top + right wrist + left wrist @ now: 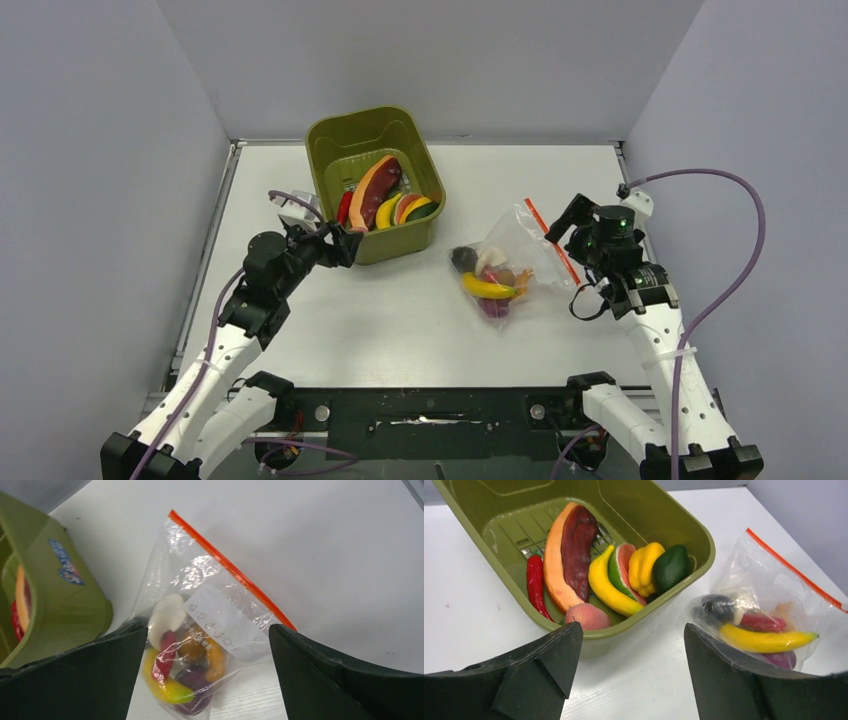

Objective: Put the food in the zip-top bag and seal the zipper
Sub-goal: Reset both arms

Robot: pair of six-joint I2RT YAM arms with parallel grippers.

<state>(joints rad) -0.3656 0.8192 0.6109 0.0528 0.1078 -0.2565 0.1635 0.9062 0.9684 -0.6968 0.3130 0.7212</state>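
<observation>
- While several pieces of food (pixel 388 200) lie in the green bin (pixel 330 135), the bag (pixel 530 242) rests flat on the worktop (pixel 400 325). It sits to the right of the bin, apart from it, with a banana (pixel 488 287) and a few dark, red and purple pieces bunched at its bottom end.
- The zipper (pixel 550 240) runs along the bag's far-right edge, on the side facing the right arm. No view shows whether the strip is pressed together or parted.
- Left end effector (pixel 338 247): jaws apart with nothing between them. It hovers just beside the bin's near-left corner, pointed across it toward the bag.
- Right end effector (pixel 562 225): jaws wide apart and empty, poised just above the zipper end of the bag without gripping it.
- Step in hand, as I judge it: filling is only partway done. The bin holds a chilli (pixel 535 582), a large orange slice (pixel 555 565), a second banana (pixel 606 587), a melon slice (pixel 621 570), a yellow pepper (pixel 644 567), an avocado (pixel 671 567) and a peach (pixel 586 616).
- The next move likely calls for the left arm to reach into the bin and close on one piece. Meanwhile the right arm would take the bag's lip beside the zipper and lift it so the mouth gapes.
- Sealing comes last, and would need the strip pinched and run from end to end.
</observation>
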